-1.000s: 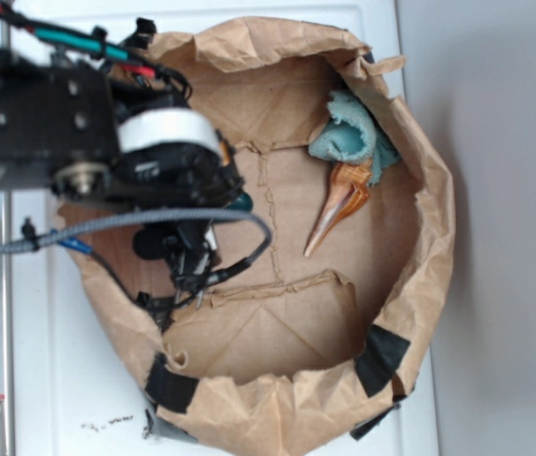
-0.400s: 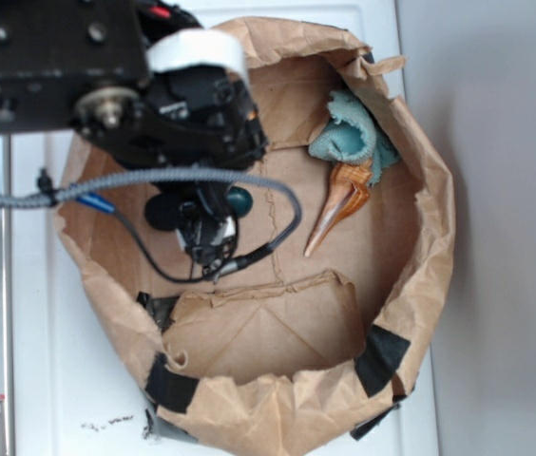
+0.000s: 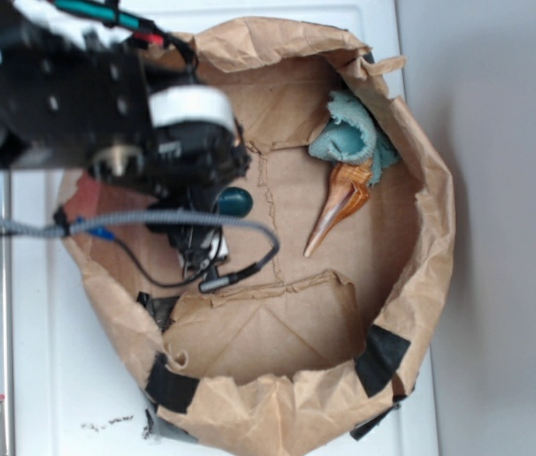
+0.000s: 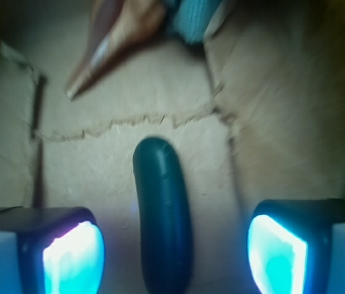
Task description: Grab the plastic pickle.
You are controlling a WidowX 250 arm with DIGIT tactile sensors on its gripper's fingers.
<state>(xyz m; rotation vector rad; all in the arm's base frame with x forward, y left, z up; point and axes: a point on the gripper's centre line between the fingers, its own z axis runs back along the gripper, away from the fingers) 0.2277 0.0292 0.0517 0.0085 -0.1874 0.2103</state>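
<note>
Straddling the plastic pickle, the pincer stands spread apart, pads either side without contact. Pickle lies on the bag floor between them. Closing and lifting remain.

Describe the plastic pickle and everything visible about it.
The plastic pickle is a smooth, glossy, dark green oblong with rounded ends. It lies flat on the brown paper floor of the bag, lengthwise between the open jaws of the gripper, with a gap on each side in the wrist view. In the exterior view only one end shows; the arm hides the rest.
</note>
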